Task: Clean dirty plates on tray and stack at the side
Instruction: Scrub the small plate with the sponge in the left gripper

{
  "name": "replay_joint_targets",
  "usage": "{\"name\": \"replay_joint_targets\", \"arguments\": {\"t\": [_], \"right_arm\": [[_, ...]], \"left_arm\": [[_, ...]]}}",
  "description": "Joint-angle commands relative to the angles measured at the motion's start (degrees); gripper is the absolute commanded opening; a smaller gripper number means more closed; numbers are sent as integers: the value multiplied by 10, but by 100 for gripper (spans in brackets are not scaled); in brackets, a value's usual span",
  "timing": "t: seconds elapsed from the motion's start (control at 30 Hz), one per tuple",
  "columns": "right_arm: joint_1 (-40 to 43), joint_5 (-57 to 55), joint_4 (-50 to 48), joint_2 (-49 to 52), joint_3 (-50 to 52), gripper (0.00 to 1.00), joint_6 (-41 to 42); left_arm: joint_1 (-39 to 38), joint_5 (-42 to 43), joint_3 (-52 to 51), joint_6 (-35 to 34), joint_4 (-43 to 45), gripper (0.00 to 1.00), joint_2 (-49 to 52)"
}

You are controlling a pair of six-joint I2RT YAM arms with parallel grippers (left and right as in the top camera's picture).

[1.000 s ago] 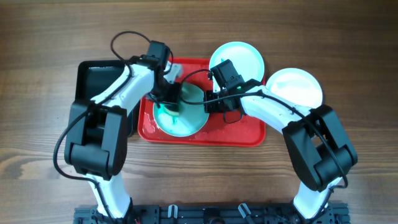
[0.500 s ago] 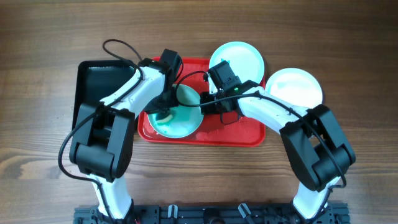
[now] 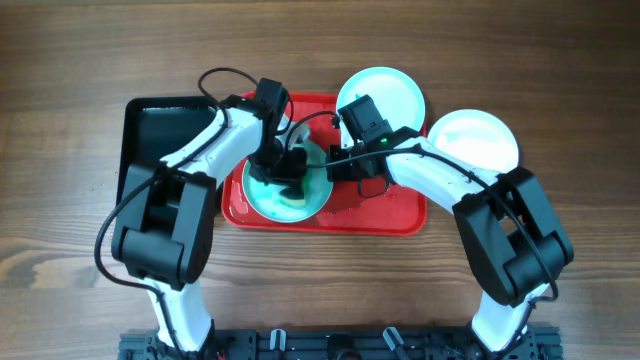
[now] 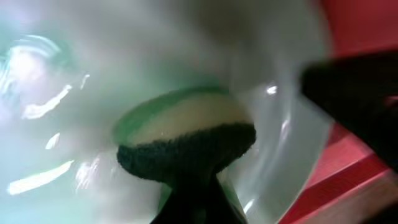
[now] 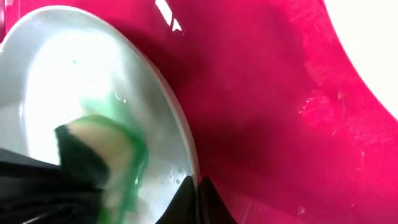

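Observation:
A pale turquoise plate (image 3: 268,197) lies tilted on the red tray (image 3: 370,215). My left gripper (image 3: 284,166) is shut on a green sponge (image 4: 186,134) and presses it on the plate's inside (image 4: 56,93). My right gripper (image 3: 335,166) is shut on the plate's right rim (image 5: 180,134), one finger on each side. The sponge also shows in the right wrist view (image 5: 102,152). A second turquoise plate (image 3: 390,95) lies partly over the tray's back right corner, and a cream-white plate (image 3: 475,140) lies on the table to the right of the tray.
A black tray (image 3: 150,130) stands left of the red tray, partly under my left arm. Wet smears show on the red tray floor (image 5: 323,106). Bare wooden table (image 3: 560,60) surrounds everything.
My left gripper has swept the sponge across the plate, from its left side toward the middle. The right gripper has kept its hold on the rim.

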State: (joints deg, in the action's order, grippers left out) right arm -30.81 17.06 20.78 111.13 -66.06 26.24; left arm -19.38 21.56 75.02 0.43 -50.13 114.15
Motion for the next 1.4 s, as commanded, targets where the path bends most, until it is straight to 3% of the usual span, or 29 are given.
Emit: {"name": "replay_joint_targets", "arguments": {"t": [0.0,0.13,0.3,0.5,0.57,0.7,0.83,1.03,1.23,1.37], "right_arm": [[-5,7,-2,3,-12,4,-6],[-5,7,-3,3,-12,4,-5],[-5,7,-2,3,-12,4,-5],[-5,7,-1,3,-12,4,-5],[-5,7,-1,3,-12,4,-5],[-5,10,-1,3,-11,4,12],[-5,38,-2,25,-10,4,63],[-5,70,-5,62,-10,4,130],[-5,70,-6,62,-10,4,130],[-5,70,-7,62,-10,4,129]], "left_arm": [[-2,-17,-5,-63,88,4,11],[-2,-147,-5,-212,161,4,11],[-2,-282,-5,-388,86,4,11],[-2,-284,-5,-419,4,4,11],[-2,-243,-5,-369,-18,4,11],[-2,-107,-5,-179,-45,4,11],[-1,-93,-5,-91,-55,4,11],[12,-90,-5,-53,-63,4,11],[13,-2,-5,80,-97,4,11],[13,3,-5,73,-61,4,11]]}}
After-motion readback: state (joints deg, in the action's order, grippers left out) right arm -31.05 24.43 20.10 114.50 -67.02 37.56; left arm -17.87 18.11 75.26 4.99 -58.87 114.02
